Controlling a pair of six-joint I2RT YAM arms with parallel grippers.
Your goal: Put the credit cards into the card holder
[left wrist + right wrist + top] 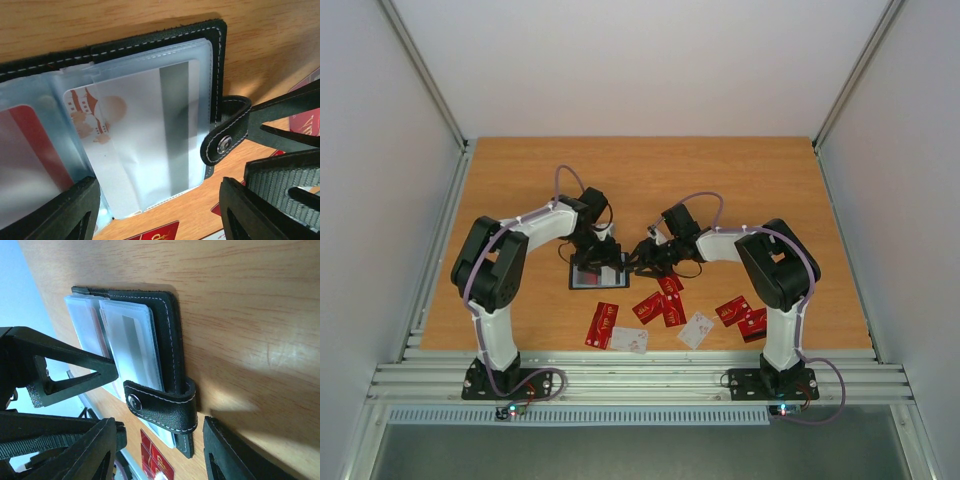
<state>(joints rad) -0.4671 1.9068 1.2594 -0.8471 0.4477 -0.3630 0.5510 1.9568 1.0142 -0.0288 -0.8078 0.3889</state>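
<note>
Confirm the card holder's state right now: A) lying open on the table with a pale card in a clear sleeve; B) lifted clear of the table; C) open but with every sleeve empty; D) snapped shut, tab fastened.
A: the card holder lies open on the table, its snap tab unfastened, and a white card with a grey stripe sits in a clear sleeve.

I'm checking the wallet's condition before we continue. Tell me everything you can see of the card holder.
The card holder lies open on the wooden table: black leather-like cover, white stitching, clear plastic sleeves inside. Its snap tab, with a metal stud, curls off one edge, unfastened. One sleeve holds a white card with a grey stripe, another a red card. The right gripper flanks the tab, open; contact unclear.
</note>
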